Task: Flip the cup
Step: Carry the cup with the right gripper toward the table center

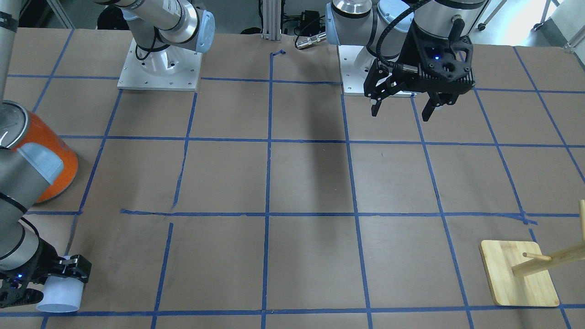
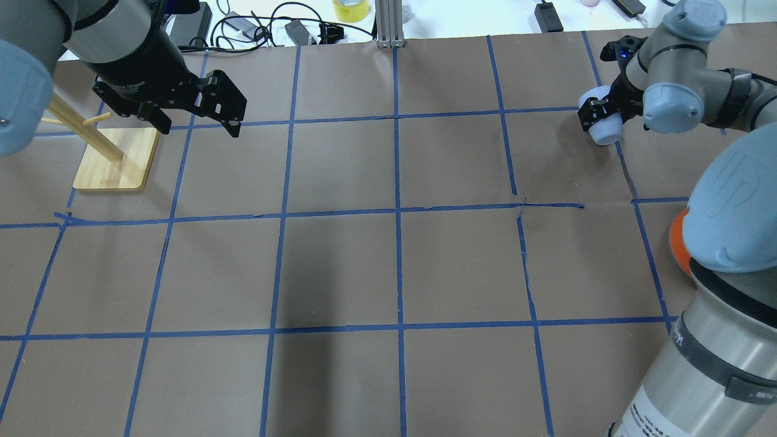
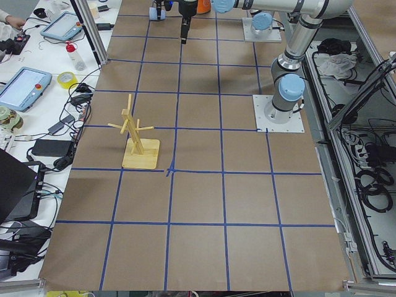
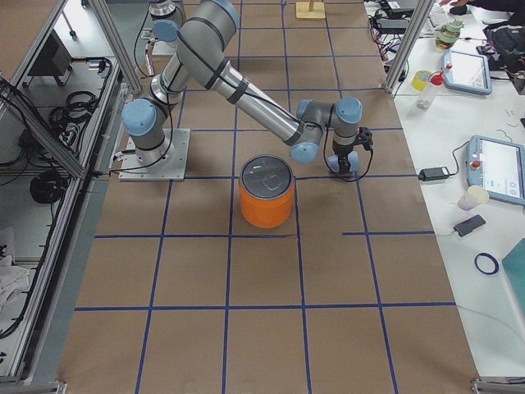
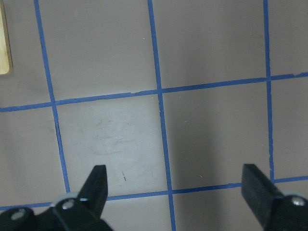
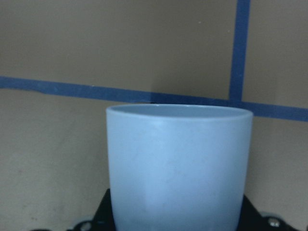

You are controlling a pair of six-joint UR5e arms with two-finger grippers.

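On my screens the right gripper (image 1: 49, 284) had its jaws pinched on the small pale blue-white tapered plastic cup (image 1: 60, 296), one black finger on each side of the wall. The cup sat far out on the robot's right, toward the operators' edge of the brown paper-covered table (image 2: 340, 267), next to a crossing of the blue tape lines. In the overhead view the cup (image 2: 603, 125) looked tipped over rather than upright. From the right wrist camera its wall (image 6: 178, 163) filled the lower frame, with the rim at the end away from the gripper. I could not tell whether it touched the paper or hung just above it.

The left gripper (image 1: 402, 108) hovered above the table on the robot's left with its jaws spread wide and nothing between them. The left wrist view showed only taped paper between the two fingertips (image 5: 98, 185).

The large orange cylindrical can with a silver top (image 4: 267, 201) stood upright near the right arm, well apart from the cup. The bamboo peg rack on its flat wooden base (image 3: 137, 139) stood on the robot's left side, just beside the left gripper (image 2: 197, 124) in the overhead view.
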